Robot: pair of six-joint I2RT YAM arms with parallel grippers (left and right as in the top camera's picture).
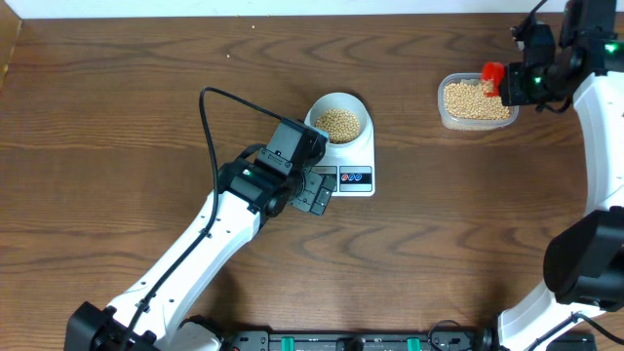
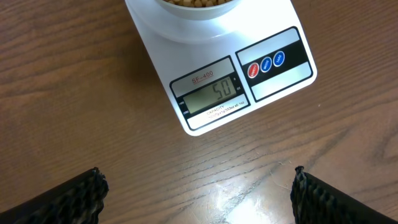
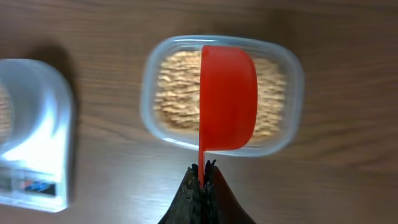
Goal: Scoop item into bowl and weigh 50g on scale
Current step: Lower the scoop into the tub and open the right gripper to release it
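Fifty reads on the display (image 2: 211, 96) of the scale (image 2: 273, 78), so I judge the target weight is met. The beans (image 1: 339, 124) sit heaped in the white bowl (image 1: 339, 96), which stands on the scale's platform.

I hold the left hand (image 2: 199, 193) well above the bench (image 1: 146, 78), just in front of the scale's button edge. Its fingers are spread wide and grip nothing. That placement makes sense as a way to point its camera at the readout.

The right hand (image 3: 202, 171) is pressed together on the thin handle of the red scoop (image 3: 227, 96). It hangs above the clear tub (image 3: 292, 68), so any spill would drop back into the stock. I cannot tell whether the scoop carries beans.

Bare bench lies between scale and tub, and plenty more to the left. The tub sits near the far right corner, crowded by the right arm. The left arm's cable (image 1: 207, 117) loops near the bowl, so I'd withdraw away from it.
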